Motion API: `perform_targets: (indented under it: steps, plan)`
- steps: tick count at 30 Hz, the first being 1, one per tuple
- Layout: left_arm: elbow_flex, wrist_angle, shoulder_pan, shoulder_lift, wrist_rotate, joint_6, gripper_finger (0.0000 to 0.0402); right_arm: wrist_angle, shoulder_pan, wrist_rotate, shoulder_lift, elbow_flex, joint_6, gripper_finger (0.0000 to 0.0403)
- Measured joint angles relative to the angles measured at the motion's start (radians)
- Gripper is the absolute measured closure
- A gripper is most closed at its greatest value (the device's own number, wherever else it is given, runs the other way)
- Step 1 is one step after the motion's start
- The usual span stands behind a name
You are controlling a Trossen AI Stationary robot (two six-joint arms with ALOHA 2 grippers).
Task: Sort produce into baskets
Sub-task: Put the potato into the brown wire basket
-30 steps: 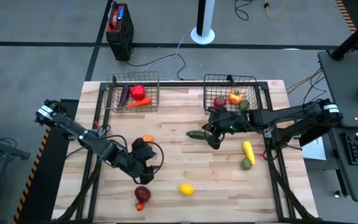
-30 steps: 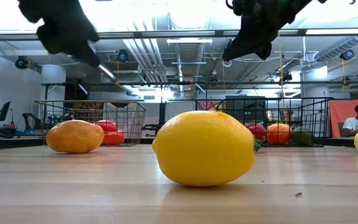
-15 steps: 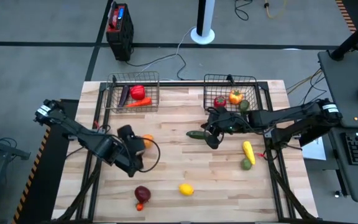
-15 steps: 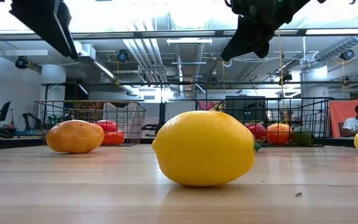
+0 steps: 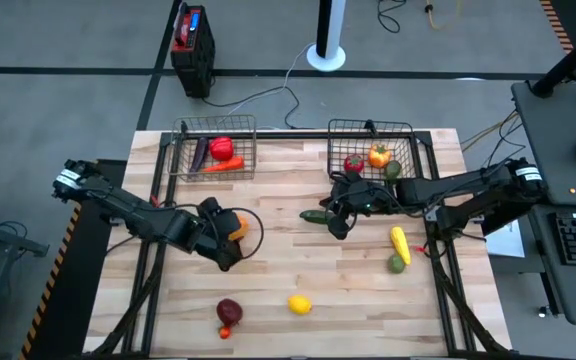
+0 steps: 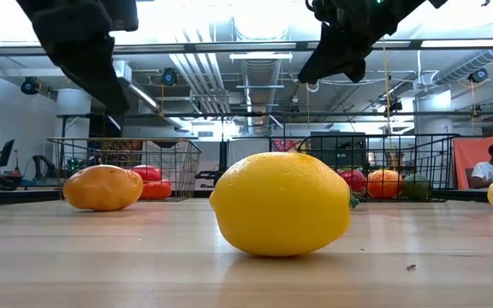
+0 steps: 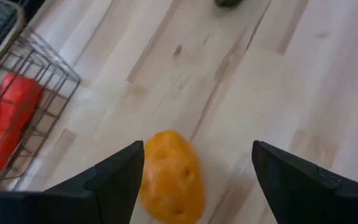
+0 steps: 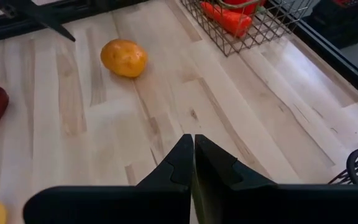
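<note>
- The left gripper has moved back and slightly left since a second ago; it now hangs just over the orange fruit, fingers spread wide with the fruit below them, nothing gripped.
- The right gripper has barely shifted; it hovers beside the dark green vegetable, fingers pressed together and empty.
- The left basket holds red, orange-red and purple pieces; the right basket holds a red piece, an orange pepper and a green one.
- On the wooden table the lemon, the dark red piece, and the yellow and green pieces lie where they were.
</note>
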Motion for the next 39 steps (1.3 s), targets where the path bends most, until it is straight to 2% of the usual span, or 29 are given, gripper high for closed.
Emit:
perform_targets:
  steps: [3,7,16,21,34,39]
  plan:
    - [0.000,0.029,-0.001,0.003,0.005,0.008,0.0123,-0.004,0.000,-0.002,0.002,0.000,0.000,0.0393]
    - [0.000,0.045,-0.001,0.003,0.066,0.000,0.0123,-0.003,0.002,-0.004,0.002,0.000,0.000,0.0393]
    - [0.000,0.049,0.000,0.005,0.087,-0.111,0.0122,-0.003,0.004,-0.004,0.002,0.000,-0.001,0.0393]
    - [0.000,0.021,0.006,0.005,0.013,-0.196,0.0122,-0.001,0.004,-0.004,0.006,0.000,-0.003,0.0393]
    - [0.000,0.033,0.011,0.002,0.049,-0.187,0.0121,0.003,0.004,-0.003,0.054,0.000,-0.010,0.0393]
    - [0.000,0.030,0.017,0.002,0.079,-0.202,0.0107,0.005,0.004,-0.003,0.064,0.000,-0.009,0.0393]
